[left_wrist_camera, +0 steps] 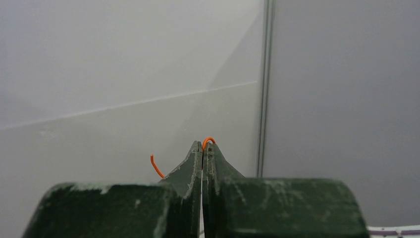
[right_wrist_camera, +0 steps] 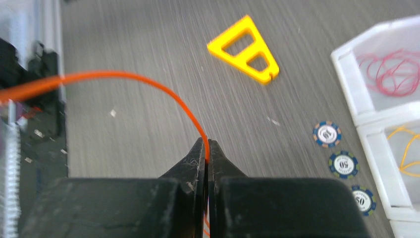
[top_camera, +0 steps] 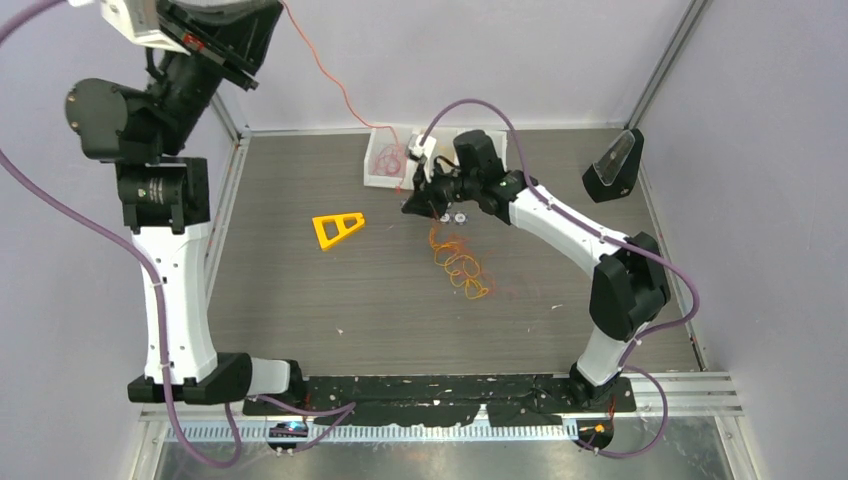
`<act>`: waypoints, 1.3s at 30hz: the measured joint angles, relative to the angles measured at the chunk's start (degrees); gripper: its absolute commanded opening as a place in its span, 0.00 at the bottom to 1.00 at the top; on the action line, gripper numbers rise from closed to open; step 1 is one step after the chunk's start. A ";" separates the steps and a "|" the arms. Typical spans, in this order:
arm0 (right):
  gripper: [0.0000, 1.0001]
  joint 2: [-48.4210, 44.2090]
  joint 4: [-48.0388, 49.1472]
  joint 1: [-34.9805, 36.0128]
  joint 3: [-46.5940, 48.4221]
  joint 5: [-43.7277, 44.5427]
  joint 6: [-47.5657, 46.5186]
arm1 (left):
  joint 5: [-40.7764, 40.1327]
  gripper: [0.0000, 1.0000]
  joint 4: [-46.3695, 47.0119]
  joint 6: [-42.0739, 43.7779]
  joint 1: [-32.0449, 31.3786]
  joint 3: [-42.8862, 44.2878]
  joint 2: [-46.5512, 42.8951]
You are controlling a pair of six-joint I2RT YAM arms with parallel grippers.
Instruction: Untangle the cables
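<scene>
Mid-untangle, my left gripper [left_wrist_camera: 203, 148] pinches the orange cable [right_wrist_camera: 148, 82] high at far left while my right gripper [right_wrist_camera: 208, 146] clamps it above the tangled coil [top_camera: 460, 262] on the desk [top_camera: 300, 300]; next likely calls for a gentle pull apart.

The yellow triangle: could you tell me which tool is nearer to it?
Right. The right tool is above the desk, well to the right of the yellow triangle; the left tool is raised far off.

Right wrist view: three blue-rimmed poker chips [right_wrist_camera: 343, 164] in a row.
- Middle chip [right_wrist_camera: 344, 163]: white centre reads "50", digits lying sideways.
- Lowest chip [right_wrist_camera: 363, 200]: "50" again.
- Uppermost chip [right_wrist_camera: 327, 134]: centre mark blurred, perhaps an emblem, not legible.

Top view: the same chips are too small to read.
</scene>
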 measured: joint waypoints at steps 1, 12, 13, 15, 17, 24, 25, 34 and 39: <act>0.05 -0.72 0.28 0.11 1.49 -0.39 1.66 | -1.01 0.00 -0.74 0.90 0.00 -4.17 -1.70; 0.05 -27.10 16.65 1.22 -1.14 -3.56 14.23 | -0.50 0.00 -10.43 5.68 -4.66 -50.99 -6.16; 0.05 -26.29 16.09 1.40 -2.40 -3.74 12.79 | 0.15 0.00 -11.78 6.27 -5.86 -53.00 -6.16; 0.05 -21.55 12.00 1.49 -3.48 -4.17 10.82 | 1.57 0.00 -13.94 7.50 -8.07 -55.82 -6.25; 0.05 -15.67 8.48 1.44 -3.85 -4.04 10.16 | 2.73 0.00 -15.21 8.81 -9.35 -56.41 -6.69; 0.05 -12.11 -0.37 0.94 -2.64 -2.95 7.93 | 7.21 0.00 -14.60 10.67 -10.47 -50.99 -8.87; 0.05 -13.18 0.17 0.94 -1.84 -2.99 7.56 | 7.85 0.00 -14.51 10.88 -11.06 -49.62 -8.66; 0.25 -19.17 5.99 0.92 -3.15 -3.63 7.56 | 14.23 0.00 -11.76 9.70 -15.89 -42.14 -5.31; 0.36 -18.97 6.27 0.92 -3.91 -1.60 7.08 | 17.66 0.00 -8.63 6.01 -16.17 -41.18 -2.99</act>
